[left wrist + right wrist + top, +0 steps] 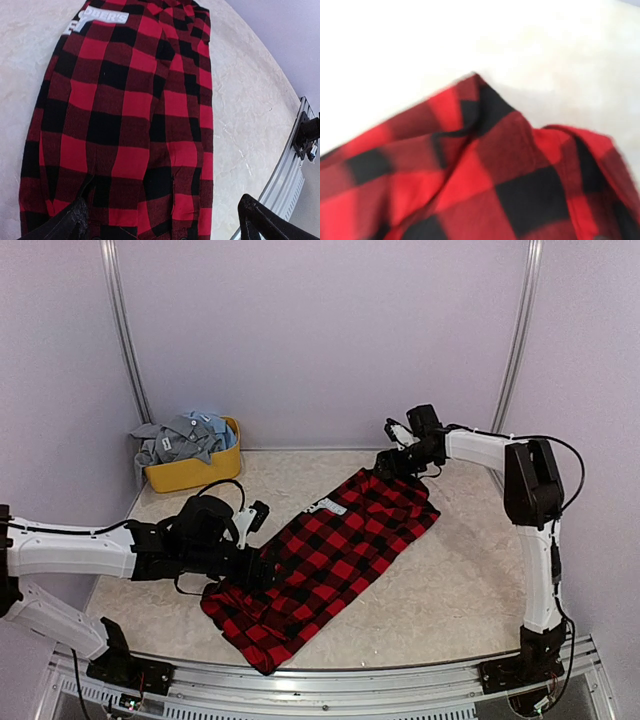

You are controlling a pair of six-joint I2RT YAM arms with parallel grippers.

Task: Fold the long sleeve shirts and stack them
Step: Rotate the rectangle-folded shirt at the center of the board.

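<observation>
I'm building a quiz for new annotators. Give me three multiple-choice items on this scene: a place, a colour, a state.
1. Where is the yellow tub? A far left corner; B near right corner; C table centre.
2. The flannel shirt is: A plain grey; B red-and-black check; C pale blue.
3. The left gripper is: A shut on a sleeve; B open; C out of view.
A, the top view shows it far left; B, checks in every view; B, its fingers stand apart over the shirt.

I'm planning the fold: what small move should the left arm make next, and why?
Probably close the left gripper on the near end of the red-and-black checked flannel shirt: its fingers stand open over that end, and the shirt lies folded into a long strip.
</observation>
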